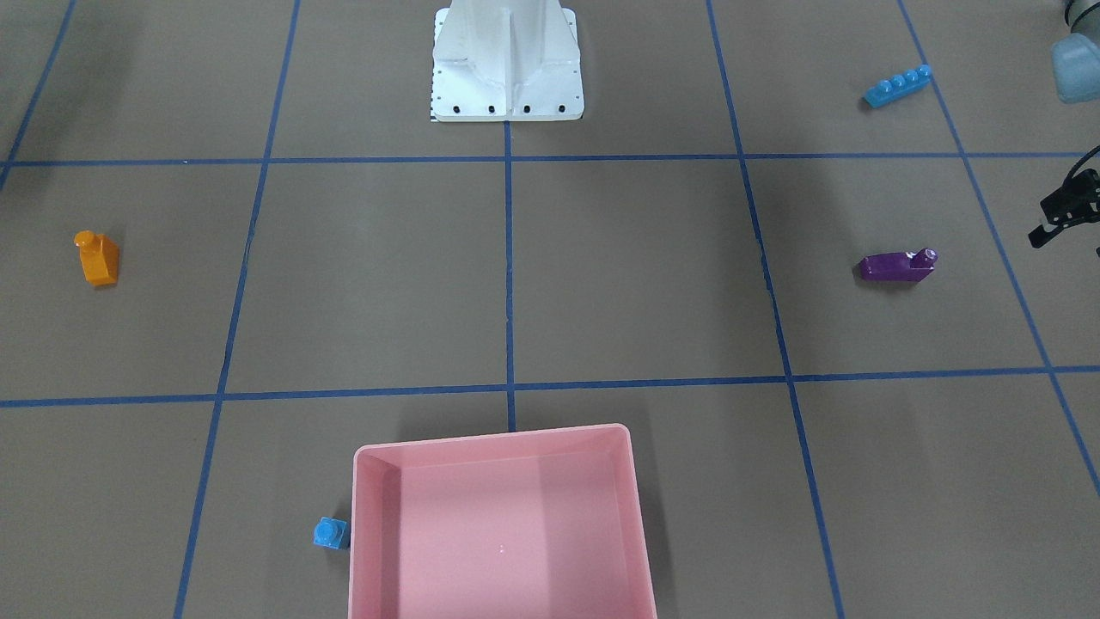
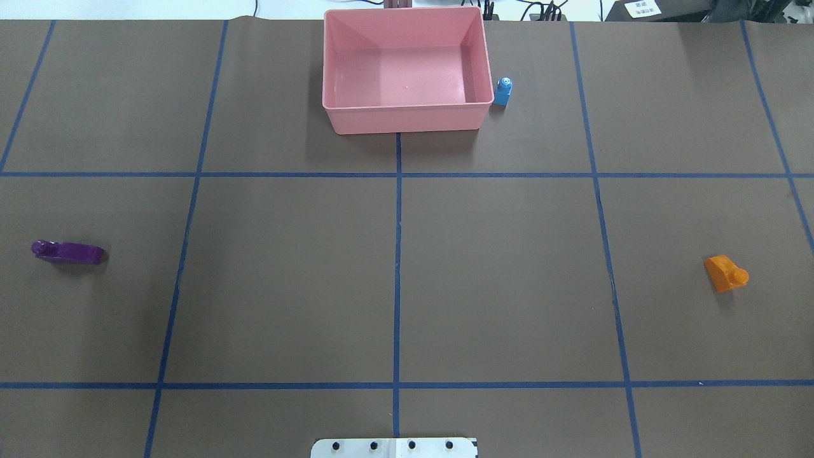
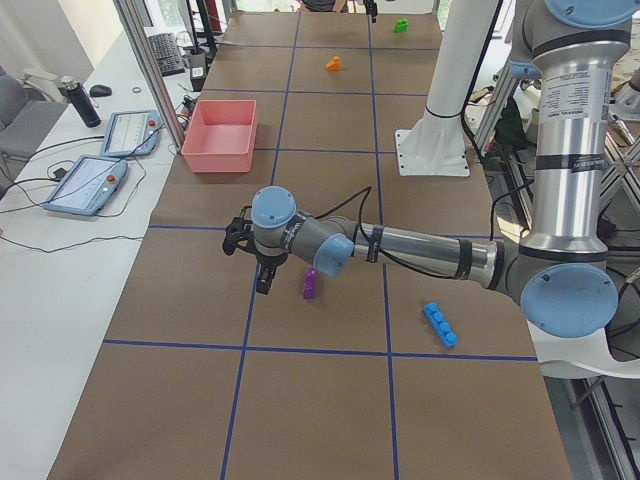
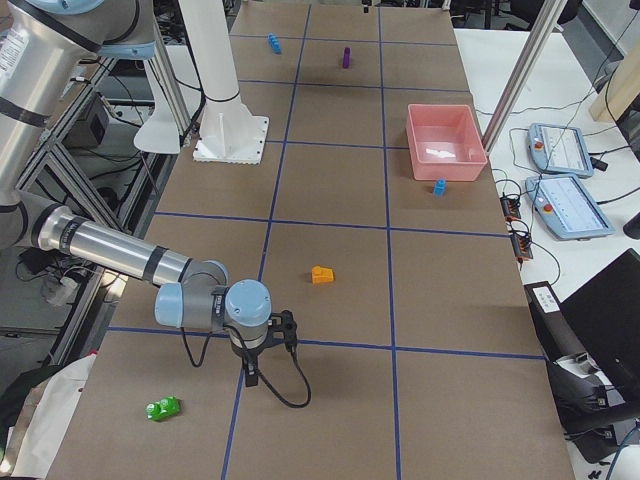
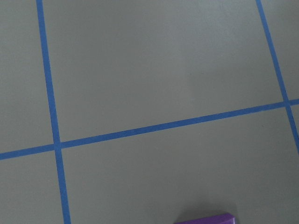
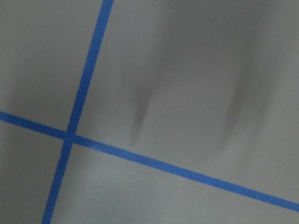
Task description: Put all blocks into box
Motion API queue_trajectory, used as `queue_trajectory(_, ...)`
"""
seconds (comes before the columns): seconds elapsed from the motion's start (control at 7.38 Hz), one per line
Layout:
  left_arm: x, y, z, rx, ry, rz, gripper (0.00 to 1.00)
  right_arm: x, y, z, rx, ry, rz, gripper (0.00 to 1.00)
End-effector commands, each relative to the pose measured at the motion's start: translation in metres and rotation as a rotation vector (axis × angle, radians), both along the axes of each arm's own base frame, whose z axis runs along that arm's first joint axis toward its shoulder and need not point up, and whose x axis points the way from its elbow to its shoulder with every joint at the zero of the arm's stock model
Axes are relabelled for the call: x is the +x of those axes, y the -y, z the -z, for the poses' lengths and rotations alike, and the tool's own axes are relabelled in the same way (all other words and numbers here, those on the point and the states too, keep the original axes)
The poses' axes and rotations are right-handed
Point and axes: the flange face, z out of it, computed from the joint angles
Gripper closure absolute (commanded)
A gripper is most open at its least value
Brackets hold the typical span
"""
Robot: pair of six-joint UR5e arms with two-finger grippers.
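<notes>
Blocks: all five lie on the tabletop (image 2: 496,267), outside the box (image 2: 407,117).

Box: pink, upright, at the tabletop edge farthest from the robot base (image 1: 507,69), centred on the middle tape line (image 2: 397,254).

Block positions:
- The tiny blue block (image 2: 503,91) stands stud up, just beside the box wall on the robot's right side. Whether it touches the wall cannot be determined.
- The orange block (image 2: 725,273) lies in the middle row of the grid, on the robot's right, well apart from the box.
- The purple block (image 2: 67,252) lies in the middle row on the robot's left. Its edge shows at the bottom of the left wrist view.
- The long blue block (image 1: 898,86) lies on the robot's left, in the row nearest the base, studs up.
- The green block (image 4: 162,408) lies at the far right end of the tabletop, beyond the orange block.

Left end effector (image 3: 263,283): points down above the tabletop, near the purple block and apart from it. It holds no block. Its jaws are wide open.

Right end effector (image 4: 249,375): points down over a crossing of tape lines, between the orange block and the green block, touching neither. Its jaws are wide open.
</notes>
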Motion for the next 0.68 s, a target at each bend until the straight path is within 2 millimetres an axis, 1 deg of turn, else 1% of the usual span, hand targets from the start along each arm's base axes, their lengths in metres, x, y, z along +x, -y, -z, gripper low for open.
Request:
queue_trajectory(0.0,0.002,0.0,0.006,0.01,-0.003,-0.003,0.0,0.006,-0.045,-0.031,-0.024,0.004,0.09,0.01)
queue_trajectory(0.14,0.005,0.0,0.006,0.01,-0.003,-0.009,0.0,0.008,-0.06,-0.053,-0.037,0.013,0.132,0.01)
queue_trajectory(0.27,0.005,0.0,0.008,0.013,-0.003,-0.009,0.0,0.01,-0.071,-0.066,-0.074,0.01,0.13,0.01)
queue_trajectory(0.41,0.006,-0.001,0.011,0.019,-0.004,-0.011,0.0,0.01,-0.078,-0.076,-0.098,0.013,0.128,0.01)
queue_trajectory(0.54,0.006,-0.001,0.011,0.021,-0.005,-0.011,0.0,0.01,-0.083,-0.081,-0.12,0.02,0.119,0.02)
